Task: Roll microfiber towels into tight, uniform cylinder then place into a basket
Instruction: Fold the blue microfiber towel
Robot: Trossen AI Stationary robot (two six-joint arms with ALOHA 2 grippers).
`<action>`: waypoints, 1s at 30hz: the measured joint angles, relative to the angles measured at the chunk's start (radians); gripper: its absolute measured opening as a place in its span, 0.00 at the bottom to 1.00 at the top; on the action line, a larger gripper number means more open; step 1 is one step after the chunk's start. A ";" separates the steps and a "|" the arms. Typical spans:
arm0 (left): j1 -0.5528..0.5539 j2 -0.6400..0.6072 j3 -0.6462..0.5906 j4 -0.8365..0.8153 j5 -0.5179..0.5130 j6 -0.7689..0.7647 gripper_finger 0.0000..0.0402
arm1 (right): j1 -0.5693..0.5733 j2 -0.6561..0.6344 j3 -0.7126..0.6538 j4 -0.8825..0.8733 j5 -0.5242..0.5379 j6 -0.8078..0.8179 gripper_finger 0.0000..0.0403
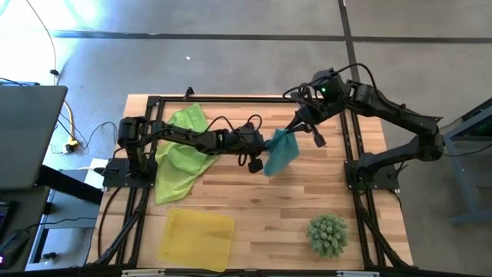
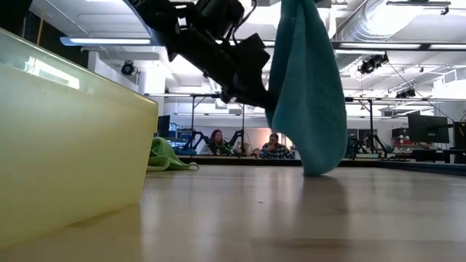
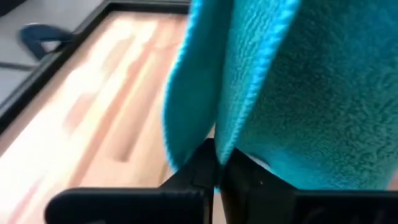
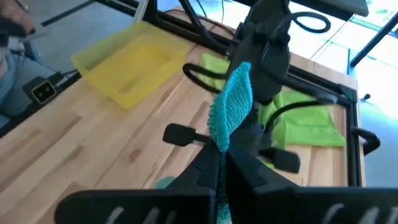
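A teal microfiber towel [image 1: 281, 151] hangs between my two grippers over the middle of the table. In the low view the towel [image 2: 309, 94] hangs down in folds, and its lower end [image 2: 320, 169] is at the tabletop. My left gripper [image 1: 264, 148] is shut on the towel's left side. My right gripper [image 1: 295, 129] is shut on its far upper part. The yellow basket [image 1: 196, 238] stands at the near left, away from both grippers. My left gripper pinches a fold of the teal towel [image 3: 225, 144] between its two fingers, slanting down from the table's left. The towel is bunched in several layers beyond the fingers. My right gripper pinches the towel's upper edge [image 4: 225, 134] between its two fingers, slanting down from the far right. The towel hangs below the two holds.
A lime-green towel lies spread at the far left under my left arm. A green fuzzy ball-like thing [image 1: 328, 235] sits at the near right. Black frame rails [image 1: 354, 154] run along the table's edges. Bare wood [image 1: 277, 208] lies between the basket and the fuzzy thing.
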 joint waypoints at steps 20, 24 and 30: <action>0.022 -0.287 0.000 -0.369 -0.339 0.124 0.00 | -0.129 -0.041 -0.412 0.496 -0.030 0.123 0.00; 0.044 -0.303 0.000 -0.352 -0.349 0.141 0.00 | -0.153 -0.104 -0.551 0.758 0.044 0.201 0.00; 0.094 -0.302 0.000 -0.247 -0.459 0.194 0.00 | -0.146 -0.204 -0.807 1.213 0.205 0.309 0.00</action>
